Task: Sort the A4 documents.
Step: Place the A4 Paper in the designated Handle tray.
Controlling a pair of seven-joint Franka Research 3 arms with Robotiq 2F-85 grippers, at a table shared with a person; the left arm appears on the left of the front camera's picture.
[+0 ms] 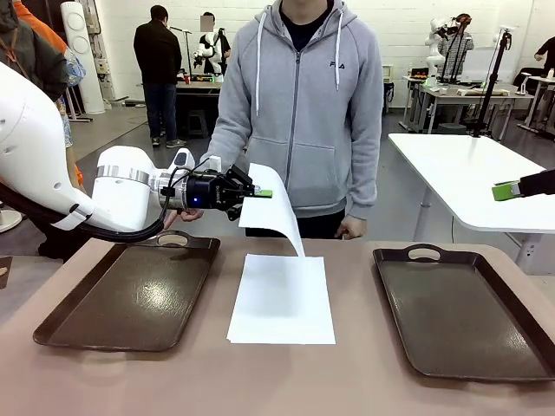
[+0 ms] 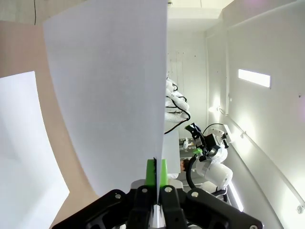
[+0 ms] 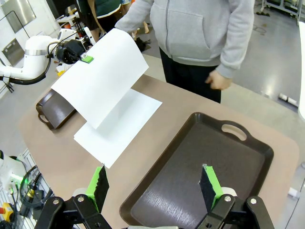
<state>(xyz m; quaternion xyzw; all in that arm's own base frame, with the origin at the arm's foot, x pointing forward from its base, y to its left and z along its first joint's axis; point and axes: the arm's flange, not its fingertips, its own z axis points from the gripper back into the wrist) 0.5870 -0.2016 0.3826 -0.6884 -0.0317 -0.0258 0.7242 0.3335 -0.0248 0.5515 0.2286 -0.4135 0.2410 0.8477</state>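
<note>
Two A4 documents show. One white sheet [image 1: 282, 299] lies flat on the table between the trays. My left gripper [image 1: 260, 192] is shut on one edge of the other sheet [image 1: 273, 212], which is raised over the table's middle and curls down so its low corner hangs just above the flat sheet. In the left wrist view the green pads [image 2: 151, 172] pinch this sheet [image 2: 109, 95], with the flat sheet [image 2: 24, 157] beside it. My right gripper [image 3: 155, 186] is open and holds nothing, hovering above the right tray [image 3: 200, 176]; from there I see the held sheet [image 3: 100, 76] and the flat sheet [image 3: 119, 126].
A dark brown handled tray [image 1: 130, 290] sits on the left and another [image 1: 468, 312] on the right, both bare. A person in a grey hoodie stands at the far edge, one hand [image 1: 351, 228] near the table. My right gripper's green pad [image 1: 505, 191] shows at the right edge.
</note>
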